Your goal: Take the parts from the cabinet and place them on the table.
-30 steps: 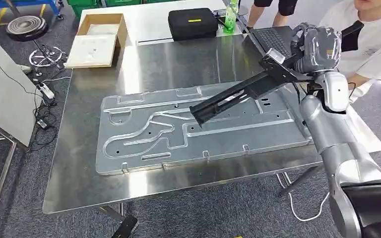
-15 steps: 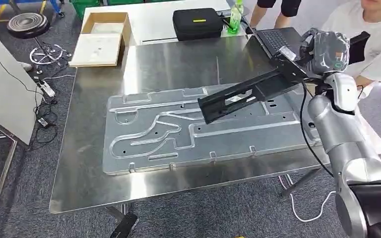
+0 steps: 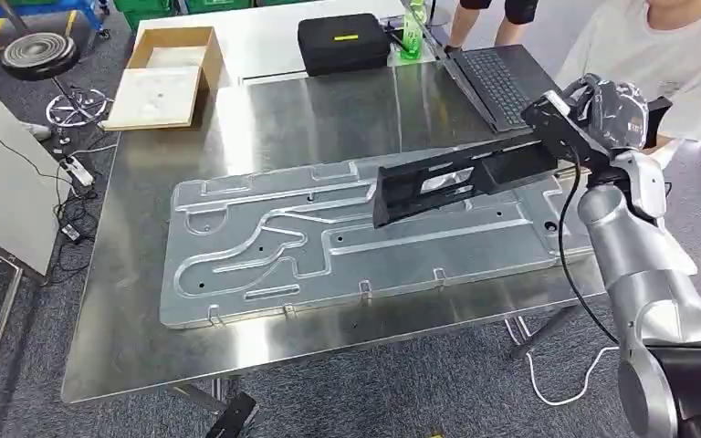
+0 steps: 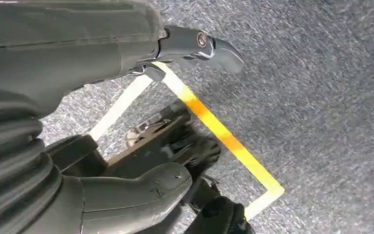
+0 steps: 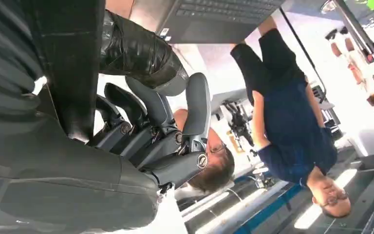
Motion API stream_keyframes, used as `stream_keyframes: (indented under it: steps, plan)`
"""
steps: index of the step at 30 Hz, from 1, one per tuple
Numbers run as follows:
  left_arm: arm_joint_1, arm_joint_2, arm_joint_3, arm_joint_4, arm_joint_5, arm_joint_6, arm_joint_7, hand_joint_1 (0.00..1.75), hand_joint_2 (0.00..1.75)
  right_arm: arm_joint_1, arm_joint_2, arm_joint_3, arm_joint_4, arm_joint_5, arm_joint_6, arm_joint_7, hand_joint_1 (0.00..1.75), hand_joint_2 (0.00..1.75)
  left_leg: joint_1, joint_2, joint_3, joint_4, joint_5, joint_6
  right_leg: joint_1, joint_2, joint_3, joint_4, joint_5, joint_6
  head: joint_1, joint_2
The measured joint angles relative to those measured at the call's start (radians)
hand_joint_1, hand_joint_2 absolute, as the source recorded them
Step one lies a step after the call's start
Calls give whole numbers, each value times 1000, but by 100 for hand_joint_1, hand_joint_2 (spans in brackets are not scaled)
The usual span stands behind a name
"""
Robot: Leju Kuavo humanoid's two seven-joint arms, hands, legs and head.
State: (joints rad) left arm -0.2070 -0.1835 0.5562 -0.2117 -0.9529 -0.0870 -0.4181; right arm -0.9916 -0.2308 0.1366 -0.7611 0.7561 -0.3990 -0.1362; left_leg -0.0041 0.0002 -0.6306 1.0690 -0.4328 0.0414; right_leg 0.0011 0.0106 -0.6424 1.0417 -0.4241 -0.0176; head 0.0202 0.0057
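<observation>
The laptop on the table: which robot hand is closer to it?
Right. The right hand holds the black part beside the laptop; the left hand hangs over the floor.

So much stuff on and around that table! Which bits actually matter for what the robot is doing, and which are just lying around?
Part of the job:
- long black part, held by the right hand
- stamped metal panel
- steel table

Just lying about:
- laptop
- black case
- cardboard box
- green bottle
</observation>
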Motion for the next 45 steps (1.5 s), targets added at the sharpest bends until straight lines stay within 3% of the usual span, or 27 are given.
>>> stream_keyframes:
  steps: [1,4,6,7,9,10,11,12,13,15,16,17,20,22,25,27,30,31,34,35,37,38,40,41,42,43,45]
  plan:
    - [-1,3,0,0,0,0,0,0,175,-2,0,-1,1,0,0,0,175,175,-2,1,16,-22,-14,4,7,0,-4,1,0,4,0,0]
    - [0,3,0,0,0,0,-1,0,175,4,0,-2,5,-3,3,0,175,175,-6,1,16,-35,-9,2,-5,1,-5,-5,7,19,0,0]
    - [0,2,0,0,0,0,-2,0,175,5,-4,-9,5,-38,42,-11,175,175,4,6,33,-67,9,7,-6,0,-4,-1,0,29,0,0]
    - [-2,2,0,0,1,0,-2,0,175,3,-5,-13,5,-57,61,-19,175,175,5,5,36,-73,12,12,-5,-1,-18,31,-27,33,2,0]
    - [-4,2,0,0,2,0,-2,0,175,6,-8,-27,8,-127,139,-54,175,175,6,6,36,-73,13,13,-13,-2,-88,183,-101,44,1,0]
    - [-2,2,0,0,2,-1,-3,0,175,13,-8,-32,10,-170,193,-73,0,175,6,6,36,-72,12,12,-18,-3,-122,248,-123,49,1,0]
    - [-1,2,0,0,2,-1,-3,0,175,22,-8,-35,13,-205,242,-96,0,175,7,6,36,-71,11,11,-23,-4,-141,279,-123,53,1,0]
    - [0,2,0,0,2,-1,-4,0,175,33,-8,-39,14,-242,294,-120,0,175,8,6,36,-69,9,8,-29,-6,-135,261,-100,59,2,0]
    - [0,2,0,0,0,-1,-4,0,175,41,-7,-42,14,-267,322,-134,0,175,10,6,36,-65,7,4,-34,-8,-109,207,-63,63,1,0]
    - [0,2,0,0,-3,0,-6,0,175,48,-8,-45,13,-322,383,-163,0,175,16,4,35,-47,-8,-11,-46,-14,-15,23,18,75,1,0]
    - [-1,5,0,0,-1,1,-7,0,175,50,-7,-47,13,-345,406,-169,0,175,12,2,29,-42,-12,-20,-34,-11,-6,12,-8,74,2,0]
    - [-1,5,0,0,0,1,-8,0,0,55,-8,-48,11,-365,424,-174,0,175,11,1,27,-36,-14,-24,-33,-6,-7,8,-2,57,-1,0]
    - [3,6,0,0,9,-4,-11,0,0,60,-7,-51,10,-407,457,-179,0,175,14,2,31,-41,-14,-38,-28,-4,-8,10,-4,36,0,0]
    - [3,7,0,0,11,-4,-12,0,0,58,-7,-62,10,-427,468,-176,0,175,18,2,19,-3,-47,-44,-27,-6,0,4,-3,20,0,0]
    - [7,10,0,0,12,-5,-13,0,0,58,-8,-72,14,-440,475,-161,0,175,16,2,-86,221,-154,-42,-17,-8,-1,5,-4,5,0,0]
    - [11,11,0,0,12,-5,-13,0,0,58,-8,-78,23,-449,473,-143,0,175,15,1,-113,273,-151,-35,-9,-5,-2,7,-5,3,0,0]
    - [10,15,1,0,11,-4,-14,0,0,48,-10,-91,42,-455,445,-111,0,175,3,0,-9,57,-26,-8,-4,-2,0,10,-6,3,0,0]
    - [9,17,1,0,11,-3,-15,0,0,41,-11,-93,50,-457,434,-101,0,175,-6,-1,16,-8,-17,3,-5,-1,-1,10,-6,3,0,0]
    - [8,20,2,0,11,-3,-15,0,0,18,-16,-107,93,-461,397,-51,0,175,-12,-1,27,-32,-20,3,-9,-1,-8,6,3,19,0,0]
    - [9,21,2,0,10,-3,-14,0,0,12,-19,-109,109,-455,383,-29,0,0,-12,-1,28,-35,-17,6,-10,-1,-6,1,7,24,-1,0]
    - [8,20,2,0,8,-2,-14,0,0,-6,-27,-115,140,-433,347,11,0,0,-3,1,40,-64,3,9,-9,-3,-10,12,-4,33,0,0]
    - [6,20,2,0,6,-2,-14,0,0,-26,-33,-118,155,-423,330,25,0,0,-1,3,41,-70,7,17,-10,-4,-30,49,-34,38,2,0]
    - [7,20,2,0,1,-2,-13,0,0,-54,-39,-121,193,-395,303,50,0,0,-2,4,40,-71,7,19,-14,-4,-100,203,-108,48,1,0]
    - [9,20,3,0,0,-2,-13,0,0,-59,-42,-121,206,-384,293,60,0,0,-1,5,40,-70,7,18,-17,-5,-129,264,-126,53,1,0]
    - [9,20,3,0,0,-3,-13,0,0,-61,-42,-120,221,-374,285,66,0,175,1,5,40,-69,6,17,-22,-5,-144,289,-124,57,1,0]
    - [10,20,3,0,0,-3,-13,0,0,-62,-42,-120,232,-367,276,73,0,175,3,5,40,-66,4,15,-27,-6,-135,266,-99,61,1,0]
    - [10,20,3,0,-1,-3,-12,0,0,-70,-42,-120,242,-349,255,83,0,175,10,4,40,-53,-5,4,-38,-10,-55,112,-12,71,1,0]
